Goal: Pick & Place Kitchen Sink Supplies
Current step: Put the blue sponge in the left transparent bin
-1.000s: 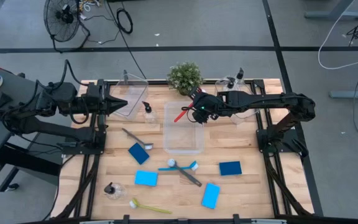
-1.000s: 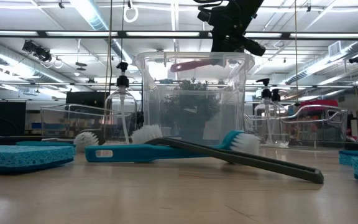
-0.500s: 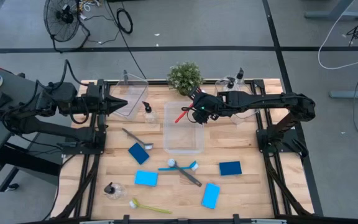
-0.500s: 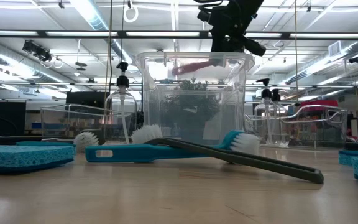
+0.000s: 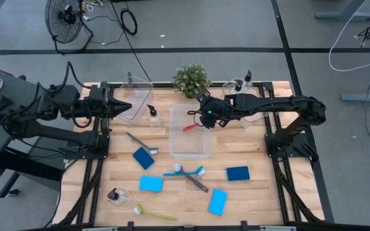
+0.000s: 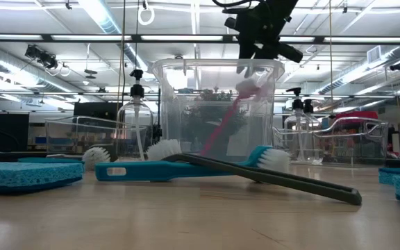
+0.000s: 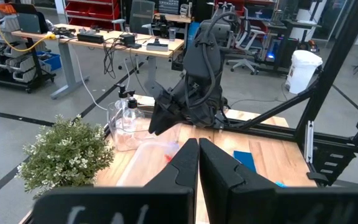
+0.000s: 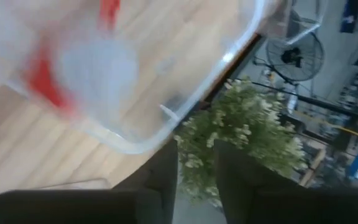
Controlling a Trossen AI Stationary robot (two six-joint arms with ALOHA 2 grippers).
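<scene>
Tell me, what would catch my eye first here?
Probably the red brush, tilted inside the clear bin at mid-table, right under the right pincer, whose fingers stand apart. Next, blue sponges and more brushes lie scattered on the near boards, and a small green plant sits at the far edge.

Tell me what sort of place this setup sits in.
Likely a robotics lab or workshop: the wooden table stands on grey floor beside a floor fan, and beyond it are cable-strewn desks and office chairs.
</scene>
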